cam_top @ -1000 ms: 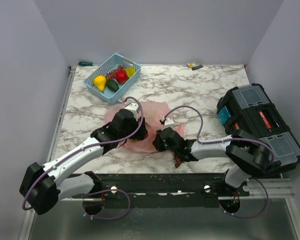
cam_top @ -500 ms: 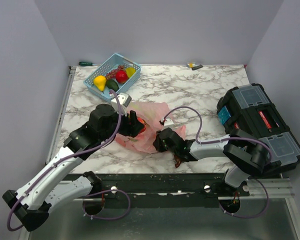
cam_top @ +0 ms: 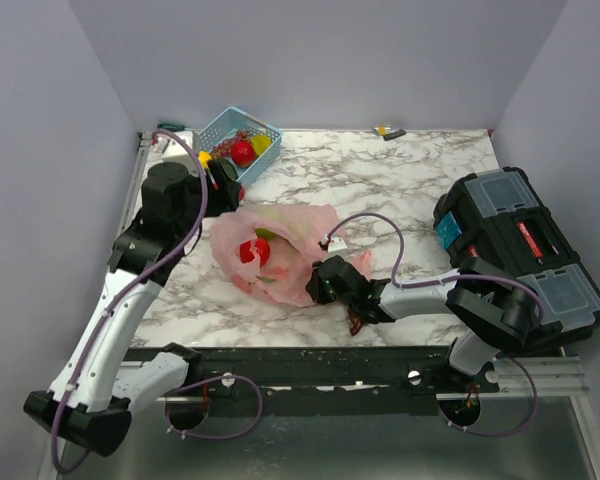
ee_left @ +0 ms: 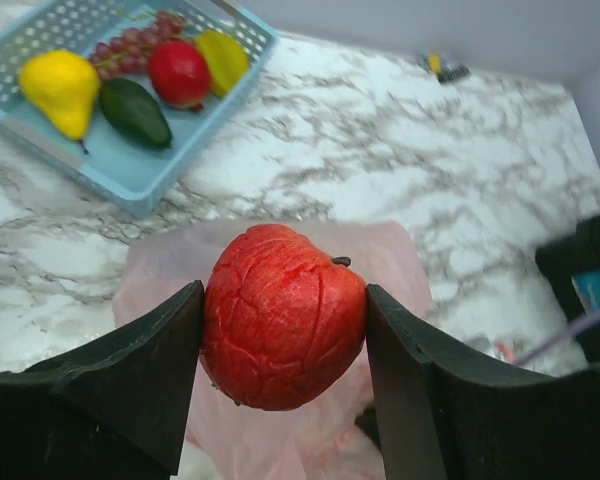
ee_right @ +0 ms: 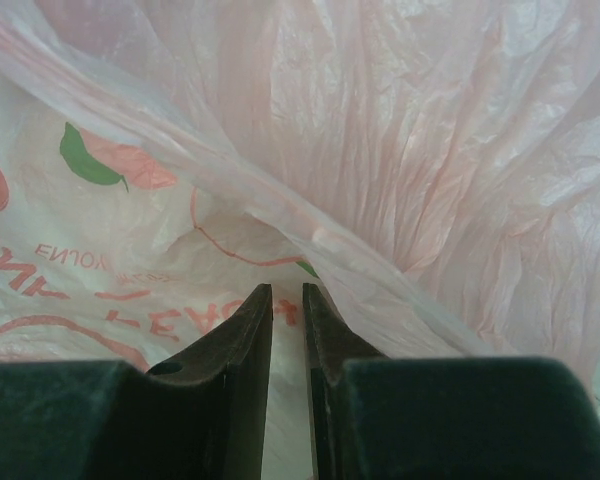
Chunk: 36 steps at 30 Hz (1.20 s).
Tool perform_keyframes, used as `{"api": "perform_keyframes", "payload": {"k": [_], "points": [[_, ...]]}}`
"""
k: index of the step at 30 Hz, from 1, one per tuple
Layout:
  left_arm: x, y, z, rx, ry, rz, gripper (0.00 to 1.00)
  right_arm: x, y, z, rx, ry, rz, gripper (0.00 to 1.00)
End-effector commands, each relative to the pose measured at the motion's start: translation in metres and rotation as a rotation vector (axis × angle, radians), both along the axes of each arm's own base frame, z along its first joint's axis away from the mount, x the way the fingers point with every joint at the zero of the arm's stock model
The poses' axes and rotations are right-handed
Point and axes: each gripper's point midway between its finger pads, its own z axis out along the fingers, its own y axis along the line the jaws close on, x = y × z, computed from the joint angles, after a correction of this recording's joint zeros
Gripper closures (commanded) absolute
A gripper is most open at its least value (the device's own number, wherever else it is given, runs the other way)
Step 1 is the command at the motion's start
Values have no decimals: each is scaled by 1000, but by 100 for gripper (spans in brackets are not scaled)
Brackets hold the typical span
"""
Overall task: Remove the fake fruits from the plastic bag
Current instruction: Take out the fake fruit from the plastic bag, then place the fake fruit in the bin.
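The left arm had swung up out of the plastic bag (cam_top: pixel 290 235) toward the upper left of the top view. Its left fingers (ee_left: pixel 130 380) were clamped on either side of a red fruit (ee_left: pixel 283 318), held above the bag's edge, short of the blue basket (ee_left: pixel 130 195). That looked like one fruit freed. Another red piece (cam_top: pixel 252 250) and a green one (cam_top: pixel 265 233) showed through the pink film.

The right fingers (ee_right: pixel 230 400) stood almost together, apparently pinching the bag's lower-right edge.

The marble surface (cam_top: pixel 410 180) also carried a black toolbox (cam_top: pixel 520 250) at right, enclosed by plain grey walls.
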Motion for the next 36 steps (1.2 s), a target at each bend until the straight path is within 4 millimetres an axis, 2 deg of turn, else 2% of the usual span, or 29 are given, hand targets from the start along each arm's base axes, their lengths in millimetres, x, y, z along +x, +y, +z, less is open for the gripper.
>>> {"api": "perform_keyframes", "payload": {"k": [1, 2, 5, 7, 9, 13, 14, 17, 18, 20, 21, 23, 27, 30, 32, 33, 34, 35, 36], "points": [[68, 30, 20, -221, -36, 176, 100, 1, 1, 0, 6, -18, 6, 79], [83, 35, 19, -256, -28, 203, 100, 2, 1, 2, 8, -21, 6, 79], [137, 53, -1, -298, 38, 267, 100, 1, 2, 7, 20, -25, 12, 79], [174, 59, -8, -267, 31, 274, 100, 0, 2, 11, 29, -30, 18, 79], [205, 77, -25, -217, 51, 364, 100, -1, 3, 14, 41, -31, 22, 79], [258, 90, -57, -188, 94, 377, 100, -2, 2, 18, 48, -39, 25, 79], [268, 92, -70, -190, 126, 380, 100, -2, 2, 21, 51, -43, 27, 79], [292, 92, -89, -206, 184, 356, 100, -2, 3, 26, 59, -48, 38, 79], [298, 97, -99, -206, 208, 356, 97, -3, 4, 28, 60, -49, 42, 78], [308, 108, -105, -201, 226, 357, 72, -3, 6, 32, 59, -52, 52, 78], [310, 111, -110, -185, 246, 360, 54, -2, 6, 33, 54, -54, 55, 78], [311, 118, -111, -158, 269, 374, 35, -3, 8, 36, 49, -53, 65, 78], [297, 131, -95, -106, 263, 412, 13, -2, 7, 41, 48, -58, 69, 78], [276, 128, -79, -124, 268, 413, 1, -1, 4, 43, 36, -63, 57, 78], [258, 123, -65, -156, 271, 401, 1, 0, 1, 44, 27, -67, 47, 77], [247, 120, -65, -173, 290, 396, 1, 0, 0, 45, 25, -68, 45, 77], [236, 112, -55, -201, 284, 366, 1, 0, 0, 45, 22, -66, 44, 77], [224, 104, -61, -230, 301, 336, 1, 0, -1, 45, 19, -64, 40, 77], [209, 93, -53, -269, 292, 289, 2, -1, -2, 45, 15, -59, 39, 77]]}}
